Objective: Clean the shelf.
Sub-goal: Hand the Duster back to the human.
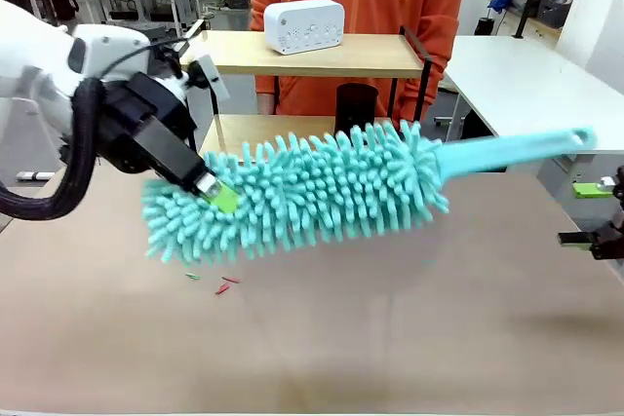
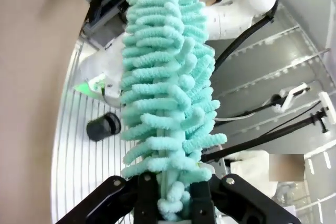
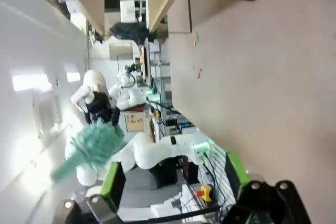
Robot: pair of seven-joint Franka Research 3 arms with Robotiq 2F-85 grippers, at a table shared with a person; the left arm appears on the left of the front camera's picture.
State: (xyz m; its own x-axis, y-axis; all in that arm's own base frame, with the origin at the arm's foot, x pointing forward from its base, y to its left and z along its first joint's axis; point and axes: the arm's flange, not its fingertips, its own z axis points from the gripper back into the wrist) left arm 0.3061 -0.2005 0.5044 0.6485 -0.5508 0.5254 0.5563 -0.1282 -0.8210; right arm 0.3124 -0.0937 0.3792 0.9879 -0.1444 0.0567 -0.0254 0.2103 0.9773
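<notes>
The left gripper (image 1: 216,192) is pinching one fluffy teal chenille duster (image 1: 302,197) by its head, jaws pressed into the strands; regripping the handle would likely sweep better. The right gripper (image 1: 595,213), at three o'clock, is holding its jaws spread. One two-tier wooden shelf (image 1: 322,54) with a thin black frame is standing at twelve o'clock on the counter (image 1: 390,319), carrying one white box (image 1: 304,24) and one black cup (image 1: 356,104).

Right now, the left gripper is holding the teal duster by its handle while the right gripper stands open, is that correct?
Not quite: the front view shows the left gripper clamped on the fluffy head of the teal duster, its handle sticking out free. The right gripper does stand open.
</notes>
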